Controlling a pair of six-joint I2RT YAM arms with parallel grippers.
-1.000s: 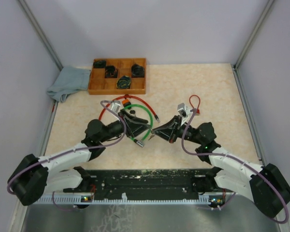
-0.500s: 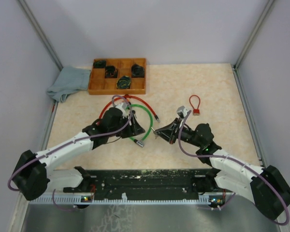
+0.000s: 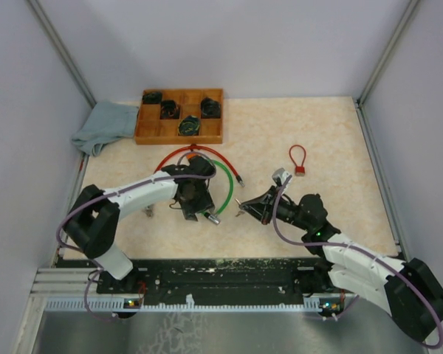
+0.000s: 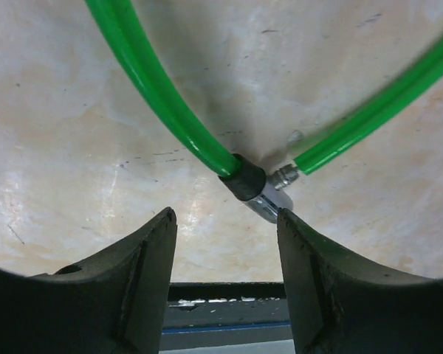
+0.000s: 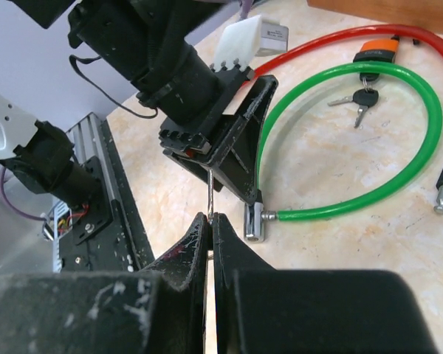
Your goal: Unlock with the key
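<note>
While the right jaws pinch the key (image 5: 209,195), the left jaws hang spread.
The green cable lock (image 4: 170,103) lies on the tabletop (image 4: 74,147), its metal barrel (image 4: 260,193) just beyond the left jaws' tips.

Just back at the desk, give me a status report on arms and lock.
Left fingers open at green cable lock's metal head. Right fingers shut on thin key, short of it. Only bare table between them.
</note>
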